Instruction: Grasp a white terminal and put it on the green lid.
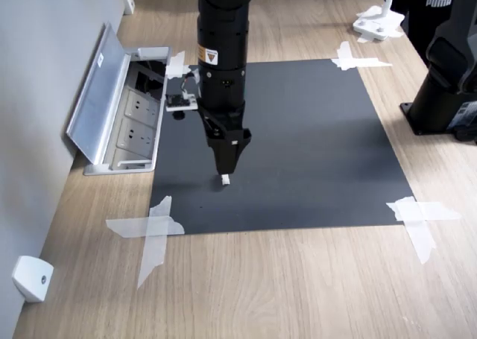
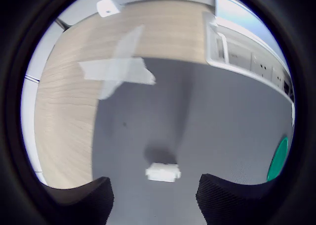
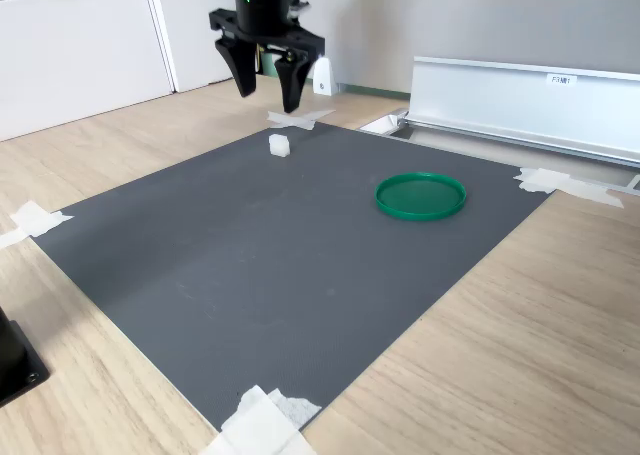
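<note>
Overhead, the tool (image 3: 266, 87) hangs with its jaws spread wide and nothing between them, just above the white terminal (image 3: 279, 146), which lies alone on the dark grey mat (image 3: 250, 265) near its taped far corner in the second exterior view. The green lid (image 3: 421, 195) sits well apart, toward the second exterior view's right, with bare mat between. "PUMA" (image 1: 440, 2) is readable at the first exterior view's top right.
</note>
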Robot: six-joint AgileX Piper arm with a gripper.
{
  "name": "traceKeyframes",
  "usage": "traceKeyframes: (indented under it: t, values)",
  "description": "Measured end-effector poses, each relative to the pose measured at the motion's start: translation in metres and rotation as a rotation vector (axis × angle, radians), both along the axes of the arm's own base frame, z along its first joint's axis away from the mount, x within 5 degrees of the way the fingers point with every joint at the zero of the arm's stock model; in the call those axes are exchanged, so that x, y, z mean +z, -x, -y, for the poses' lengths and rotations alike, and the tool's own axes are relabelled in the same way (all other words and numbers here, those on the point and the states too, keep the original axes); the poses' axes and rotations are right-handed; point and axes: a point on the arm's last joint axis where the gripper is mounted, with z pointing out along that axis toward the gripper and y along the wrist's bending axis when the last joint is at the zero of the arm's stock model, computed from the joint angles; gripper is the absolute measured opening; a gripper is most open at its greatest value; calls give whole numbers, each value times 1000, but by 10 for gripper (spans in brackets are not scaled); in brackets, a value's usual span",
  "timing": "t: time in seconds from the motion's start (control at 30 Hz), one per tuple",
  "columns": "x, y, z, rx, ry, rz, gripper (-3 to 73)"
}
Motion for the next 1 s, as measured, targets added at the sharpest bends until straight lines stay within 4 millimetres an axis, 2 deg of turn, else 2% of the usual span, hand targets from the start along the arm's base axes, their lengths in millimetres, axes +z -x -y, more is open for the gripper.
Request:
traceKeyframes:
  t: [0.27, 0.5, 0.8, 1.0]
  values:
    - [-13, -1, -2, 3, 3, 2, 708]
    - [-25, 1, -20, 55, 65, -15, 703]
    - [-26, -4, -21, 36, 61, -9, 701]
    - [-38, -7, -20, 45, 84, -30, 700]
